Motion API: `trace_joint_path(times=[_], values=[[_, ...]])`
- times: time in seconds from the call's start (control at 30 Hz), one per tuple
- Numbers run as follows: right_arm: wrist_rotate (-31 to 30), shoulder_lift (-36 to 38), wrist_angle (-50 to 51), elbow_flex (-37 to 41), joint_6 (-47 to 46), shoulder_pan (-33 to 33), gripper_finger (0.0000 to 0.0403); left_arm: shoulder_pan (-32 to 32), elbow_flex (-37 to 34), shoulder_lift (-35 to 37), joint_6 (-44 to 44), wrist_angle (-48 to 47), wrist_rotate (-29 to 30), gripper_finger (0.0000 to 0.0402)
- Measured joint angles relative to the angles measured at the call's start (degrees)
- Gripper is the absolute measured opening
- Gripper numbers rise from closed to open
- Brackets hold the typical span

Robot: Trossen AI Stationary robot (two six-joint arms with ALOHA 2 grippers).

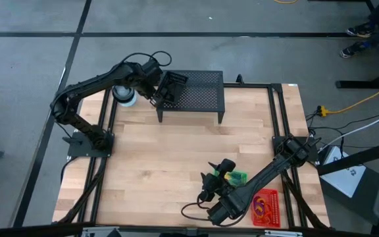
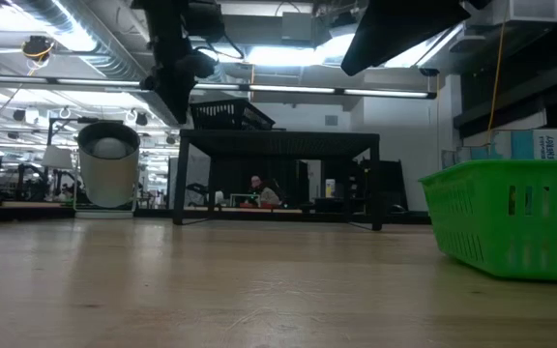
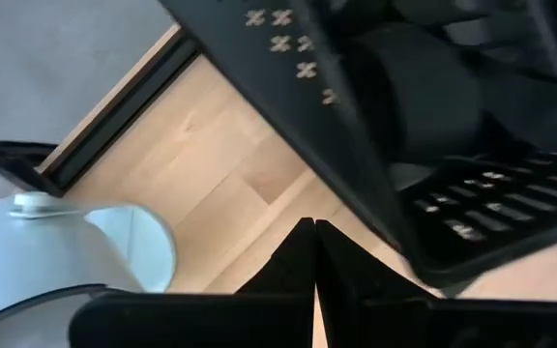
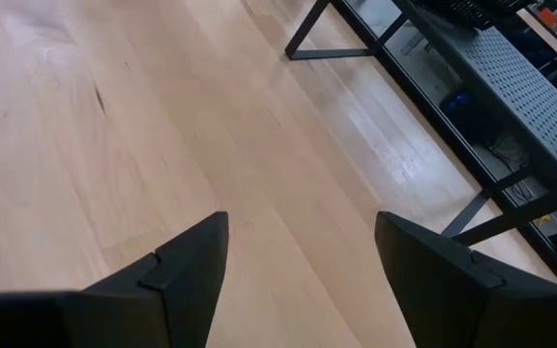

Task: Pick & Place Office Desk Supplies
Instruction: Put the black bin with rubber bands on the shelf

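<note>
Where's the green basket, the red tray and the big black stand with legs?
green basket (image 2: pixel 511 227), low view, on its mesh front wall.
red tray (image 1: pixel 272 194), high view, on its upper right corner rim.
black stand (image 1: pixel 202 92), high view, on its mesh top.

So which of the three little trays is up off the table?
The black tray. It sits tilted on the left end of the mesh stand, by the left gripper. The green tray and red tray rest on the tabletop.
</note>
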State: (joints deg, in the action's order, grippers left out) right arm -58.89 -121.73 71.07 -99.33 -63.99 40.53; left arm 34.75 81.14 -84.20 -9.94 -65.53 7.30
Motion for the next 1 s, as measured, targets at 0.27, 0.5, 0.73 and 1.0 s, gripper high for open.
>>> trace_joint_path(times=[0.27,0.5,0.73,1.0], values=[[0.0,0.0,0.0,0.0,0.0,0.0,0.0263,-1.1,0.0,-0.2,-0.4,3.5,-3.4,0.0001],[0.0,0.0,-0.1,0.0,0.0,0.0,0.0263,-1.3,0.0,-0.2,-0.8,5.2,-4.6,0.0001],[0.0,0.0,-0.2,0.0,0.0,0.0,0.0263,-1.3,0.0,-0.2,-1.3,5.6,-5.7,0.0001],[0.0,0.0,-0.4,0.0,0.1,0.0,0.0263,-1.3,0.0,-0.2,-1.4,7.6,-8.5,0.0001]])
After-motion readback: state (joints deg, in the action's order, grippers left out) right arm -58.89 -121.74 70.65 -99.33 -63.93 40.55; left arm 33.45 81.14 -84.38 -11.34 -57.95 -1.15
